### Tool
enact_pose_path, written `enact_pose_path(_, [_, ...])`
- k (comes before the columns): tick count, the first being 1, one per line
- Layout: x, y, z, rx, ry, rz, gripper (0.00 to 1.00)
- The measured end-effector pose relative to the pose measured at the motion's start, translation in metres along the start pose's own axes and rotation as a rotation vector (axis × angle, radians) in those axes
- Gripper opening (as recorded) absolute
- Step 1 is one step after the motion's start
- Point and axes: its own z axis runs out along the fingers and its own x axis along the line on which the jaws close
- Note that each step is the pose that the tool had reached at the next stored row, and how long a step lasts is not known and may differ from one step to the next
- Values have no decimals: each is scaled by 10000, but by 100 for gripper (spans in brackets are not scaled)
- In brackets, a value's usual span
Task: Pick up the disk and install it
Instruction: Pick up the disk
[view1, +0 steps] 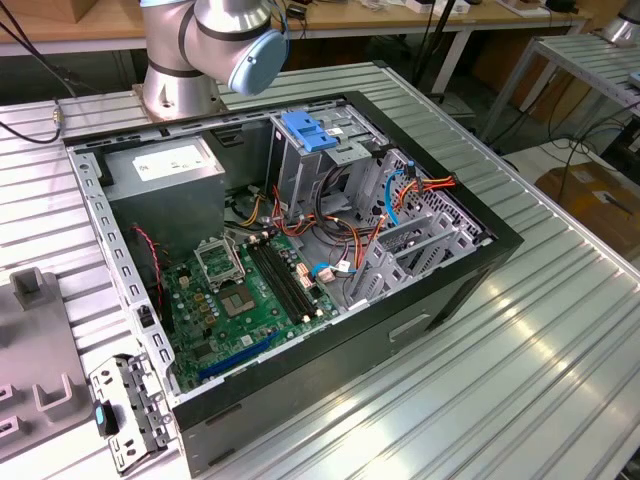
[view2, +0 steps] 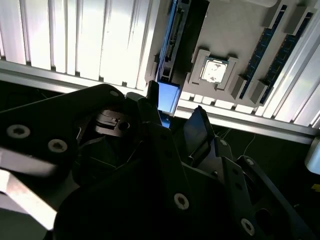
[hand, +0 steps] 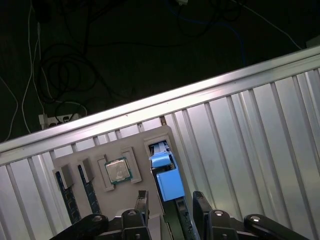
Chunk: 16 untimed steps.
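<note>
The disk (hand: 166, 180) is standing on edge in a slot of the grey holder tray (hand: 120, 196), its blue bracket end pointing toward the gripper (hand: 171, 207). It is sitting just beside a processor chip (hand: 118, 170) and near the memory sticks (hand: 67, 192), which are resting in their own recesses. The gripper is hovering over it, its fingers (hand: 141, 202) spread apart, one on each side and not clamping it. The tray is lying on the ribbed metal table (hand: 250, 140). In the exterior view, the open computer case (view1: 300, 250) is sitting mid-table, with the arm's base (view1: 180, 80) standing at its far side.
</note>
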Motion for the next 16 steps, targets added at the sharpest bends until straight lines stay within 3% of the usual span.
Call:
enact_pose_path(11, [0, 1, 16, 6, -5, -70, 50])
enact_pose_path(13, [0, 2, 48, 6, -12, -461, 56])
enact_pose_path(16, [0, 3, 92, 11, -24, -983, 56])
